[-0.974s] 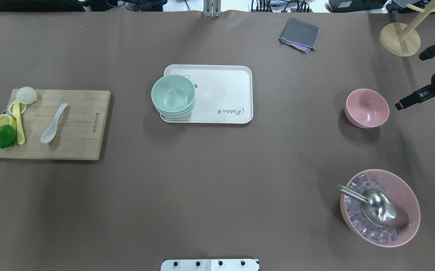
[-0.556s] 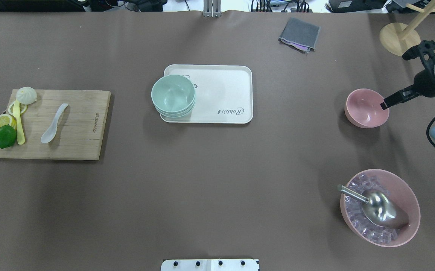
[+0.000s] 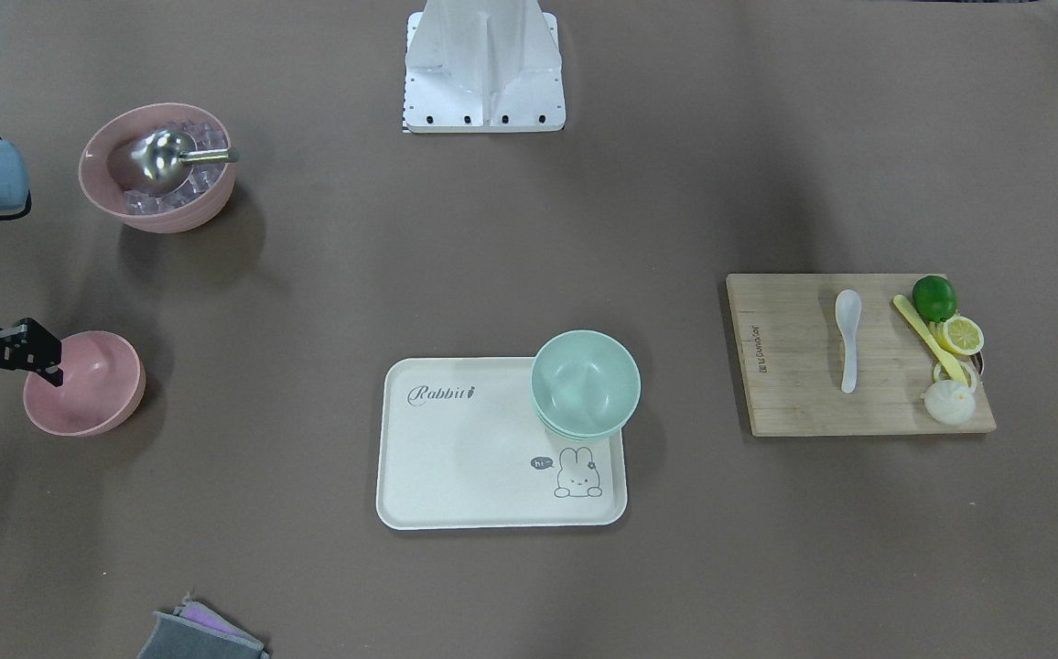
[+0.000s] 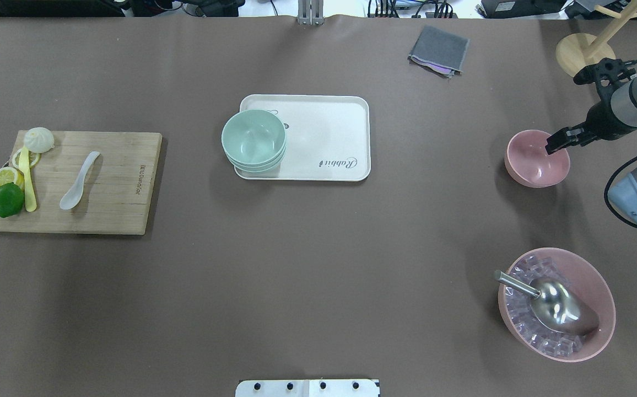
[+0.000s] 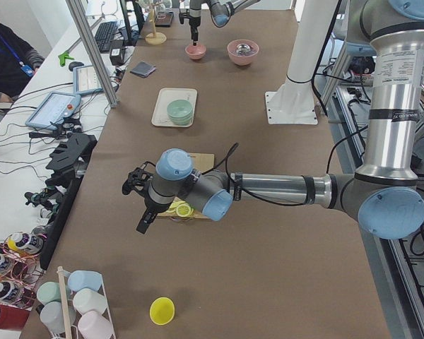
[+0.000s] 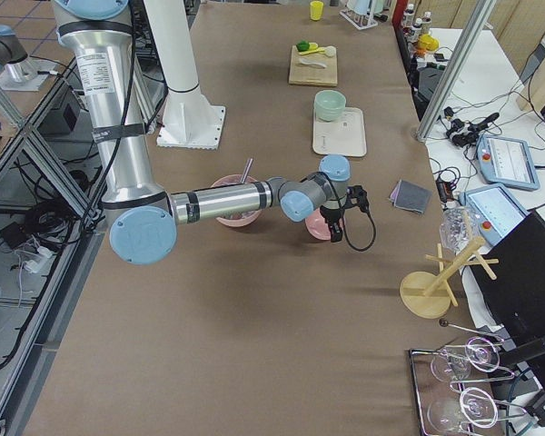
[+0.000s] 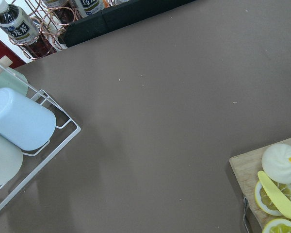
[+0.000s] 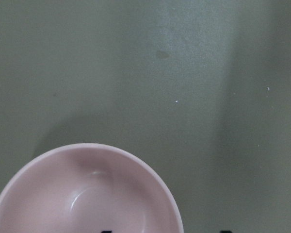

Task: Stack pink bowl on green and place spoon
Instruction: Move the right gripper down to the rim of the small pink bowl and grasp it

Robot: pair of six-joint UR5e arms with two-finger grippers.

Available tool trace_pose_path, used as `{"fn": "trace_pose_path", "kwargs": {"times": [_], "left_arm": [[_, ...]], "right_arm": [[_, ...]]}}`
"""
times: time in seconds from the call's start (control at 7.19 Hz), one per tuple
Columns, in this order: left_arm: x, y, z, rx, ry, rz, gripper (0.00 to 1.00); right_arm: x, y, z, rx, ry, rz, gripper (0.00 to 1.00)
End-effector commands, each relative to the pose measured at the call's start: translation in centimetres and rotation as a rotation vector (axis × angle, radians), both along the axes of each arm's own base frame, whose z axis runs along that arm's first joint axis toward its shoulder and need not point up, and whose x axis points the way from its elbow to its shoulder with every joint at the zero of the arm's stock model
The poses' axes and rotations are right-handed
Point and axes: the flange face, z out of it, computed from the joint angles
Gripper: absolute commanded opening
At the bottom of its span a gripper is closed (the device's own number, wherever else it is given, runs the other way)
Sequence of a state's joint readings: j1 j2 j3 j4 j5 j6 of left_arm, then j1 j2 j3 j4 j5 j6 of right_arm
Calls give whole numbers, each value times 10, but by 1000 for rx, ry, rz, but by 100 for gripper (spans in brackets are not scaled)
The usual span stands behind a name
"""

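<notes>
The small pink bowl (image 4: 533, 162) stands empty on the table at the right, also in the front view (image 3: 90, 389) and the right wrist view (image 8: 87, 194). My right gripper (image 4: 556, 144) is open at the bowl's right rim, one finger inside and one outside (image 3: 16, 384). The stacked green bowls (image 4: 253, 139) sit on the left corner of the white tray (image 4: 329, 132). The white spoon (image 4: 79, 181) lies on the wooden cutting board (image 4: 120, 187) at the left. My left gripper (image 5: 143, 224) shows only in the exterior left view, beyond the board; I cannot tell its state.
A large pink bowl (image 4: 556, 304) with ice cubes and a metal scoop stands front right. A lime, lemon slices, a bun and a yellow knife lie on the board's left end (image 4: 15, 176). A grey cloth (image 4: 438, 49) and a wooden stand (image 4: 586, 55) are at the back right.
My right gripper has moved left, from beyond the pink bowl to its right rim, with one finger now inside the bowl. Nothing else has moved.
</notes>
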State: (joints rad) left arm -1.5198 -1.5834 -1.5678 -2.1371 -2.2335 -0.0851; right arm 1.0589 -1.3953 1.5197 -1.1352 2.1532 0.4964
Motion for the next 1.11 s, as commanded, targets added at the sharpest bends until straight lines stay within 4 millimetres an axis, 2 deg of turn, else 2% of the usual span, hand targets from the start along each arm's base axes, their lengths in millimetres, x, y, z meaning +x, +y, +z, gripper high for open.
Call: {"fn": "trace_pose_path", "kwargs": {"times": [0.0,0.14,0.28,0.42,0.7,0.97], "left_arm": [[1,0,0,0,0,1,98],[1,0,0,2,0,1,98],[1,0,0,2,0,1,98],[1,0,0,2,0,1,98],[1,0,0,2,0,1,99],[1,0,0,2,0,1,98]], "right_arm": [[-4,2,6,-9,9,-4,74],[-4,3,9,-11,14,-4,53],[-5,2,8,-11,12,-4,15],[-5,1,6,-9,10,-3,0],[-6,0,-4,7,-1,-6,0],[-20,-23,-53,46,-42,5,0]]}}
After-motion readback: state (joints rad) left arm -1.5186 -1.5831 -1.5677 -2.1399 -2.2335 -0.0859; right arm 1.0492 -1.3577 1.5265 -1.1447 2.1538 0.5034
